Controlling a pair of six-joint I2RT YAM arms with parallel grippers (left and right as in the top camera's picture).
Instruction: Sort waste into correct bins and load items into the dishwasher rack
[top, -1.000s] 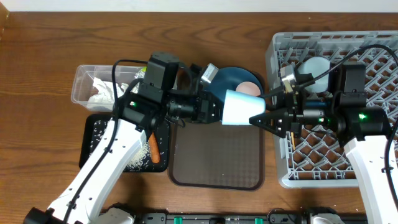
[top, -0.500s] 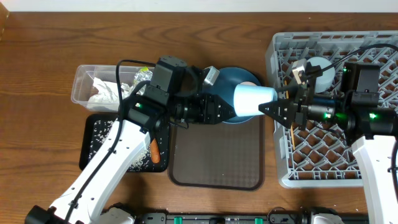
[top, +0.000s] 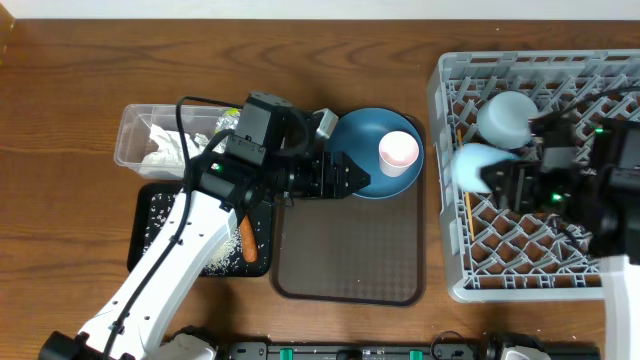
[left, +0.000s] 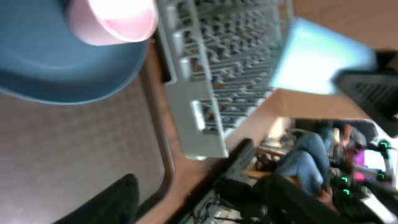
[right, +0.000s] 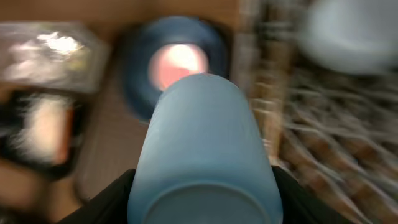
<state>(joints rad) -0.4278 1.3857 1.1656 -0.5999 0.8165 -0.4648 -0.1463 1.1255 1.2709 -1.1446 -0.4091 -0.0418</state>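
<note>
**Blue cup hangs over the rack**

Nearest, the right hand (right: 202, 199) squeezes the small light blue plastic cup (right: 202, 124), with a finger on each side. Only the right wrist view shows that grip; from above it is a blur. The cup lies on its side, its long way going left to right. It is over the left part of the big grey plastic dishwasher rack (top: 540, 62). I think it must tip mouth-down next. Farther left, the left hand (top: 360, 178) is open and empty. It sits beside the round dark blue plate (top: 365, 135), which carries the small pink cup (top: 399, 150).
</note>
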